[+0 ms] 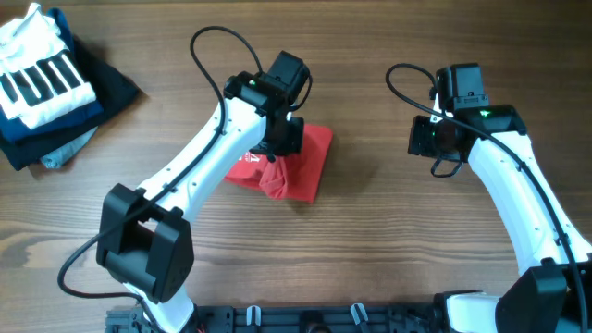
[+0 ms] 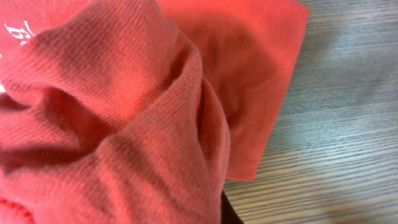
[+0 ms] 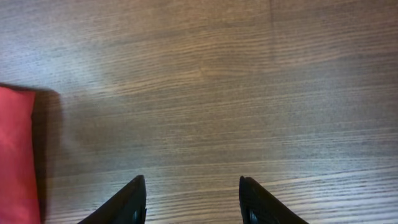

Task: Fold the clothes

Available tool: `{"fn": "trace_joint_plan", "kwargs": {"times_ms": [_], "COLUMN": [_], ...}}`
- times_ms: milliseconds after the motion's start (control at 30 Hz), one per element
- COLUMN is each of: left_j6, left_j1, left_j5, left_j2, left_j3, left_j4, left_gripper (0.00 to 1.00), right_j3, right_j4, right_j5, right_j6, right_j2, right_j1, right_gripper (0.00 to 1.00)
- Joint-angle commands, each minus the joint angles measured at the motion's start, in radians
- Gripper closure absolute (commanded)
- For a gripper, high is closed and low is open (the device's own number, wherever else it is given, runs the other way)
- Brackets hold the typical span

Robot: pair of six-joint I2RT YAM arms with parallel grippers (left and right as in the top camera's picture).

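The red T-shirt (image 1: 310, 162) lies folded small at the table's middle, with white lettering showing at its left edge. My left gripper (image 1: 277, 155) is over it and shut on a bunched fold of red cloth, lifted a little off the flat part. In the left wrist view the bunched shirt (image 2: 124, 124) fills most of the frame and hides the fingers, apart from one dark tip. My right gripper (image 1: 424, 137) is open and empty over bare wood to the right of the shirt. In the right wrist view its fingers (image 3: 193, 190) are apart, and the shirt's edge (image 3: 15, 155) shows at far left.
A white black-striped garment (image 1: 37, 74) lies on a pile of navy folded clothes (image 1: 106, 92) at the table's back left corner. The wooden table (image 1: 388, 240) surrounds the shirt.
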Motion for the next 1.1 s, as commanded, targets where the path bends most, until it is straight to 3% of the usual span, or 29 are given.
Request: {"fn": "trace_joint_plan", "kwargs": {"times_ms": [0,467,533,567,600,867,967,1067], "left_j6": [-0.013,-0.013,-0.013,-0.013,-0.012,-0.009,-0.010,-0.010], "left_j1": [-0.005,-0.070,-0.078,-0.080,-0.082,-0.055,-0.010,0.082], "left_j5": [-0.014,-0.013,-0.013,-0.014,-0.014,-0.066,-0.141,-0.164], "left_j2": [0.011,0.055,0.062,0.063,0.063,-0.045,-0.103,-0.126], "left_j3": [0.012,0.012,0.012,0.012,0.012,0.070,0.076,0.076], "left_j4": [0.000,0.005,0.005,0.006,0.008,0.004,0.018,0.034], "left_gripper": [0.95,0.89,0.75,0.45,0.35,0.27,0.19,0.17], "right_j3": [0.008,0.008,0.008,0.008,0.008,0.008,0.008,0.008], "right_j4": [-0.006,-0.011,-0.013,-0.013,-0.014,-0.013,0.002,0.022], "right_j5": [0.014,0.014,0.014,0.014,0.014,0.003,-0.132,-0.359], "right_j6": [-0.020,-0.019,-0.019,-0.019,-0.019,-0.038,-0.171,-0.307], "right_j2": [0.003,0.003,0.003,0.003,0.003,0.003,0.003,0.003], "right_j1": [-0.003,-0.003,-0.003,-0.003,-0.003,-0.002,-0.002,0.013], "right_gripper": [0.51,0.52,0.52,0.52,0.52,0.51,0.51,0.51]}}
